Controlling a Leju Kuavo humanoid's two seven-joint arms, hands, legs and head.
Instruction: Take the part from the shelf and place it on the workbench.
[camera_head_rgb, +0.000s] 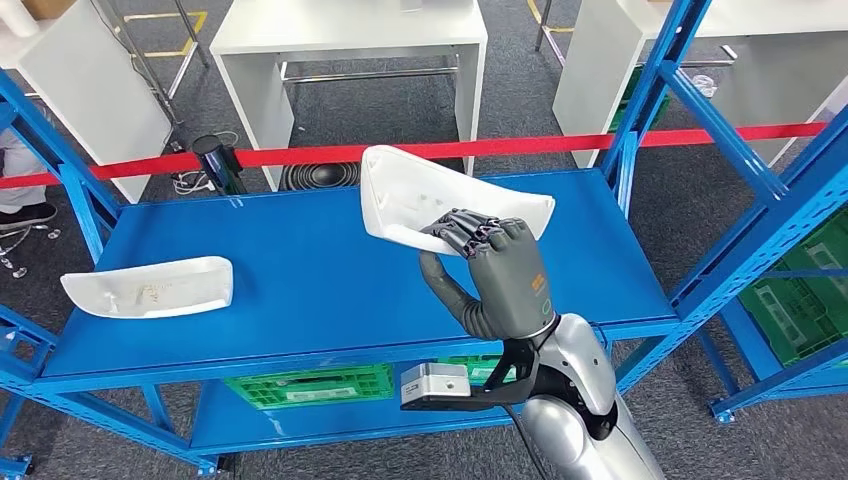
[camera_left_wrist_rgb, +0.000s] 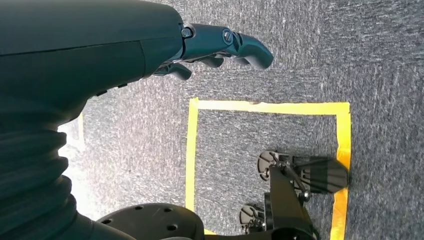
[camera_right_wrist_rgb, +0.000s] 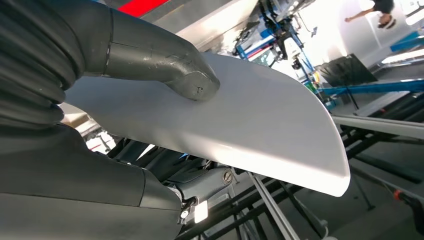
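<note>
**Ana:** While the right hand (camera_head_rgb: 497, 262) has that white part (camera_head_rgb: 440, 200) lifted, would you call the pick done?

**Ben:** Nearly. In the head view, right of centre, the fingers (camera_head_rgb: 465, 232) curl over the part's near edge, and the part sits tilted above the blue shelf (camera_head_rgb: 300, 290) instead of lying flat on it. The right wrist view backs that up: the thick thumb (camera_right_wrist_rgb: 192, 82) presses on the smooth white face of the part (camera_right_wrist_rgb: 260, 125), with darker fingers under its lower edge. So it is pinched between thumb and fingers.

**Ana:** Is it fully clear of the shelf?

**Ben:** It looks raised, but I cannot tell whether its far corner is touching the blue surface or not.

**Ana:** And the other arm?

**Ben:** The left hand (camera_left_wrist_rgb: 220, 47) shows at the upper middle of its wrist view, fingers loosely curled around nothing, over grey carpet and a yellow tape square (camera_left_wrist_rgb: 270, 107). Idle, I'd say.

**Ana:** There is another white piece at the left of the head view.

**Ben:** Yes, a second part (camera_head_rgb: 150, 287) lies at the shelf's left edge, well apart from the held one.

**Ana:** So what does the next move need?

**Ben:** My judgement: draw the part back clear of the blue uprights (camera_head_rgb: 650, 100), keep the pinch firm since the shell is broad and held by one edge, then carry it to the workbench. Possibly that is one of the white tables (camera_head_rgb: 350, 40) beyond the red barrier tape (camera_head_rgb: 300, 155).
</note>
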